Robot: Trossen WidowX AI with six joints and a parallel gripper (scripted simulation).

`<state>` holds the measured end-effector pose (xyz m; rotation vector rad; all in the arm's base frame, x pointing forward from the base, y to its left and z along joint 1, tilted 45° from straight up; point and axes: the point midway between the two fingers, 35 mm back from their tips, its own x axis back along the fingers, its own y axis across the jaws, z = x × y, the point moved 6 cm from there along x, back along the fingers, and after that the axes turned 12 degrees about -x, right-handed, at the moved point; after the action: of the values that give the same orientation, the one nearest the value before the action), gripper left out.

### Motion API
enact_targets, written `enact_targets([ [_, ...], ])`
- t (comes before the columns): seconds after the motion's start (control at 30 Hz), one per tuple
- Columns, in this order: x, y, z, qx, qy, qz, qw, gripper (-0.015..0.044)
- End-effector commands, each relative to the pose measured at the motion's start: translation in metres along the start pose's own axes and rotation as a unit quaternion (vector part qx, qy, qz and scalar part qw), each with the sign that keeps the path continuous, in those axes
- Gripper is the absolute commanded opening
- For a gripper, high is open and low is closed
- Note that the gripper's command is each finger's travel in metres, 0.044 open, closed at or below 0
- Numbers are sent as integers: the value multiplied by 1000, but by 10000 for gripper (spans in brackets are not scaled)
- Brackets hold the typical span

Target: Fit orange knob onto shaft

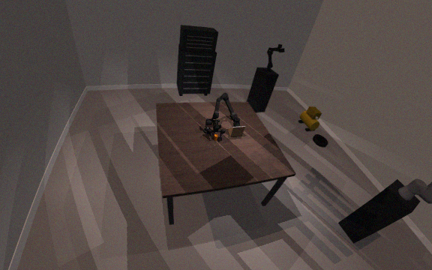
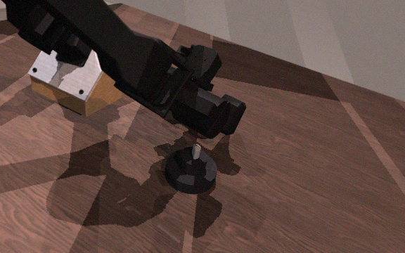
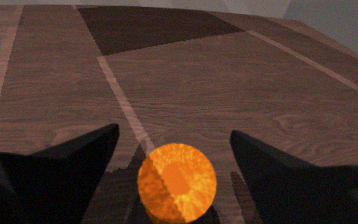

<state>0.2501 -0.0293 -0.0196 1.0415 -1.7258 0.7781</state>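
Observation:
The orange knob (image 1: 216,137) (image 3: 176,184) shows its round top face between my fingers in the wrist view, with gaps on both sides. My gripper (image 1: 214,135) (image 3: 176,132) is open and does not grip it. The knob's underside and hole are hidden, and I cannot tell whether it rests on the table. In the exterior view the gripper hides the knob. There the round black pedestal (image 2: 185,186) stands on the table just in front of and below the gripper. Its silver shaft (image 2: 196,152) stands upright and bare, without the knob.
A wooden wedge block (image 2: 100,96) with a sloping silver plate (image 2: 90,75) (image 1: 238,130) stands beside the pedestal, partly behind the arm. The wooden table (image 1: 178,157) (image 2: 329,158) carries broken shadows. A shelf rack, dark stands and a yellow object stand off the table.

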Motion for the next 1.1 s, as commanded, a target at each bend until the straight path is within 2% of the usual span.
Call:
enact_targets([
  [0.0,0,0,0,-1,-2,0,1000,440],
  [0.13,1,0,-2,-1,-2,0,1000,440],
  [0.33,34,14,-69,0,-2,0,1000,440],
  [0.57,33,15,-73,-6,13,-5,1000,440],
  [0.67,26,17,-79,-34,95,-25,995,440],
  [0.77,17,21,-91,-58,237,-28,969,440],
  [0.97,15,29,-128,-23,478,75,875,440],
  [1.07,16,31,-139,-1,515,112,850,440],
])
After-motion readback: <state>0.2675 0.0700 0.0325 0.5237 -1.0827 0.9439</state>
